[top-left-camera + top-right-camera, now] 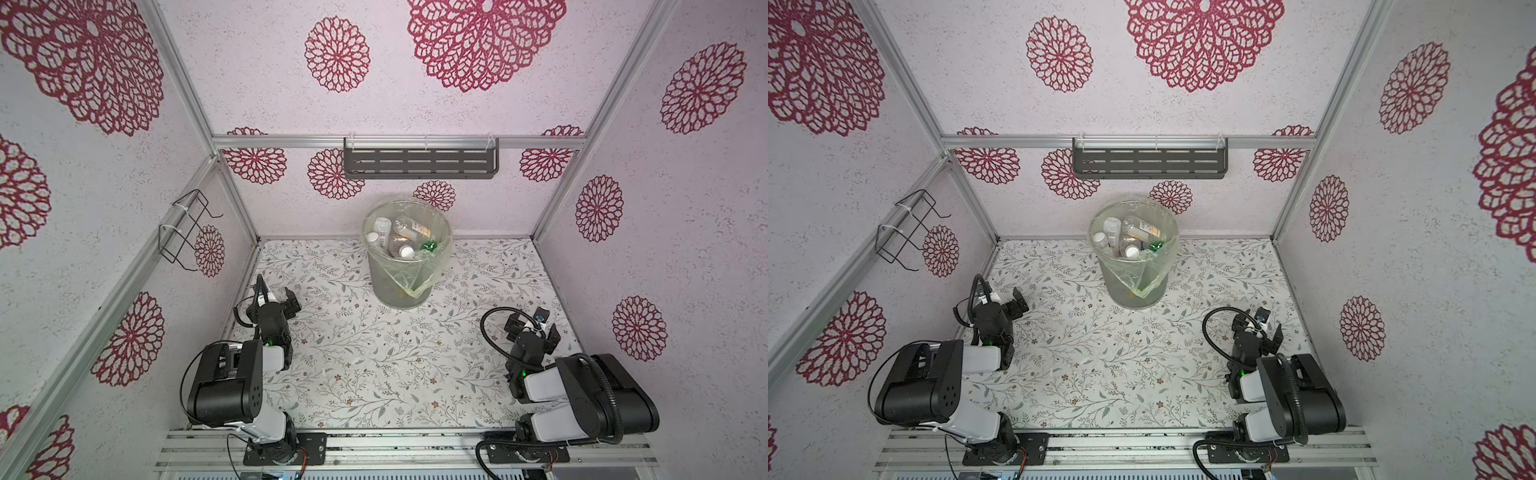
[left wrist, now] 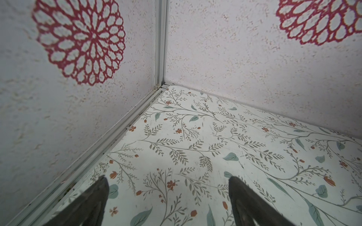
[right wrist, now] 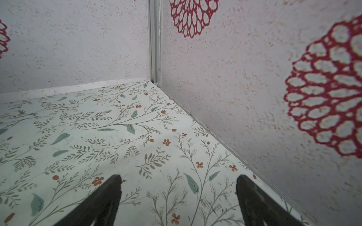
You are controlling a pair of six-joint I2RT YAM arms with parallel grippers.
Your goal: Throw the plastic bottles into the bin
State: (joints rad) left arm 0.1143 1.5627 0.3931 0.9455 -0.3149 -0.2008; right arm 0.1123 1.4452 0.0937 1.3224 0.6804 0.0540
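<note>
Where red-medallion walls [image 1: 498,208] enclose the leaf-printed tabletop [image 1: 374,361], the bin [image 1: 386,286] stands.

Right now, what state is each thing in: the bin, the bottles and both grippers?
Bin, upright, bag-lined, partly filled.
Plastic bottles, piled inside it; none seen on the table.
Left gripper, open, empty.
Right gripper, open, empty.

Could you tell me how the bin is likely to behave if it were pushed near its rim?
The bin tapers toward its base and stands tall, so it would probably tip rather than slide. The bottles piled near its rim seem empty, so it is likely light. Its loose bag would likely crumple and slip.
</note>
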